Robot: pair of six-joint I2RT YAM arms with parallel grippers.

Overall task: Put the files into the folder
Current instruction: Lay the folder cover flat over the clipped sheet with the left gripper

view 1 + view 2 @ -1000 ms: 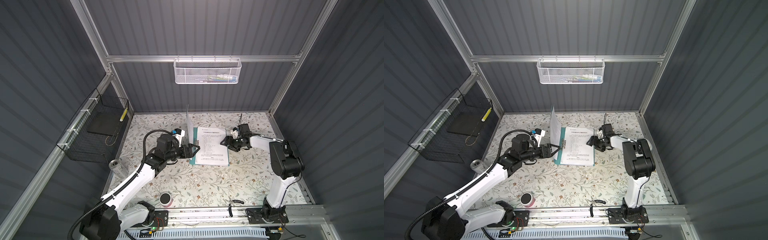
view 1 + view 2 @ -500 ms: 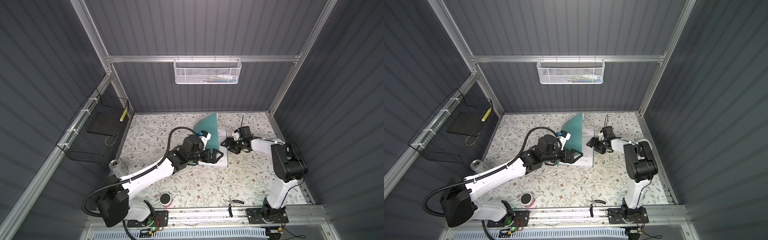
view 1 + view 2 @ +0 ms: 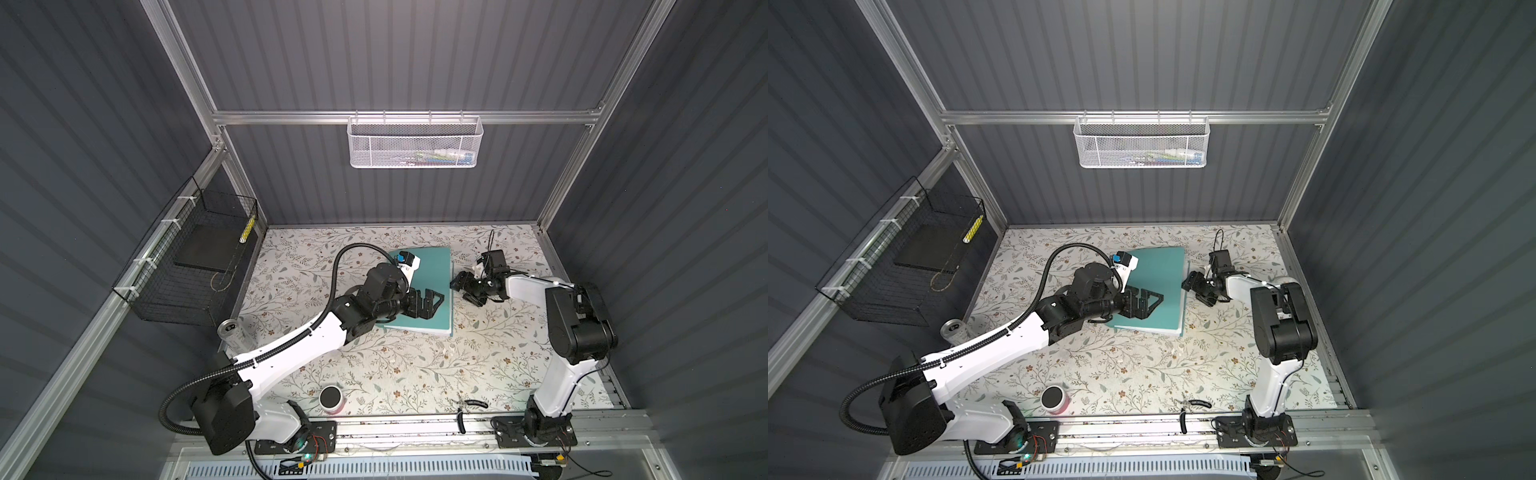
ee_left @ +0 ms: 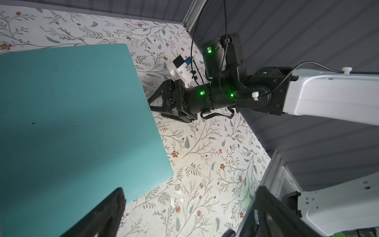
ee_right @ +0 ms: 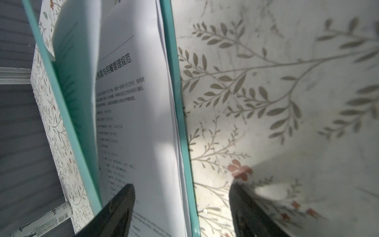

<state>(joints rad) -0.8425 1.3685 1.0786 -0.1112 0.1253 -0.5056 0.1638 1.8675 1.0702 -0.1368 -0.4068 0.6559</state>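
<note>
**Folder lies over the files**

The left end effector, jaws spread and empty, hovers over the teal folder, which lies slightly ajar on the bench with the files inside. The right end effector, jaws apart, straddles the folder's right edge, pinching nothing.

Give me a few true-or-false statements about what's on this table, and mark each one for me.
1. The files lie between the covers of the folder. True.
2. The left gripper is clamped on the folder. False: it is open above the cover.
3. The right gripper holds a sheet. False: it is open at the folder's edge, gripping nothing.
4. A white mesh basket hangs on the back wall. True.
5. The can lies tipped over. False: it stands upright on the table.
</note>
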